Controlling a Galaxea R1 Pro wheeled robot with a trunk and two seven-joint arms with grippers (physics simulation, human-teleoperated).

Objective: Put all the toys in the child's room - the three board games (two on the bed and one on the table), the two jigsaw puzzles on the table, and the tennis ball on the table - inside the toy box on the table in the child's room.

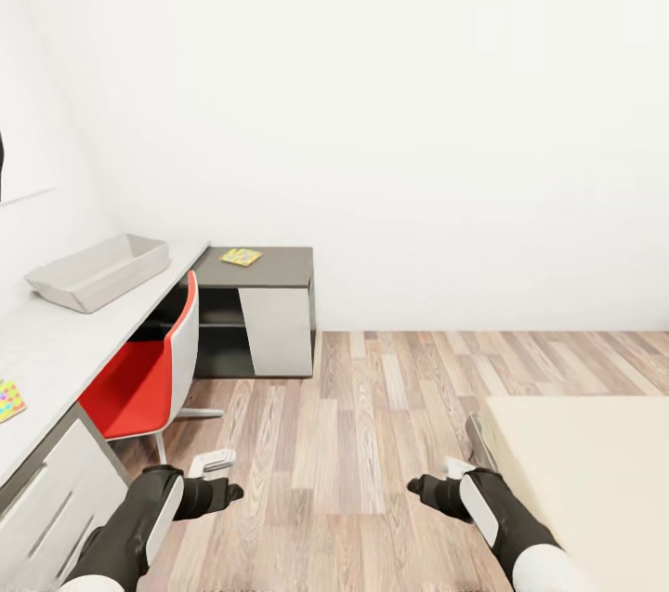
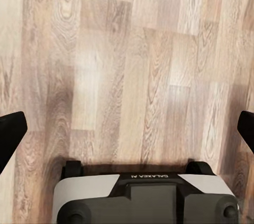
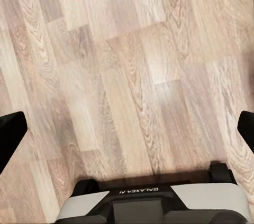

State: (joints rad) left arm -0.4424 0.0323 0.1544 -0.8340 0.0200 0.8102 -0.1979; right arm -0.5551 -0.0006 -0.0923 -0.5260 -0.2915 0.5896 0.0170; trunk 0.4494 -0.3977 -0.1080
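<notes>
Two arms hang low over the plank floor (image 1: 372,406). At far left, a puzzle (image 1: 9,400) lies on the table (image 1: 56,341), the toy box (image 1: 98,269) farther along; a red chair (image 1: 149,378) stands against the table. Another puzzle (image 1: 241,256) sits on the dark cabinet (image 1: 265,313). Left gripper (image 2: 127,129) and right gripper (image 3: 127,129) have jaws wide apart, empty; "GALAXEA AI" shows on each wrist. Bed (image 1: 585,471) lies rightmost.
</notes>
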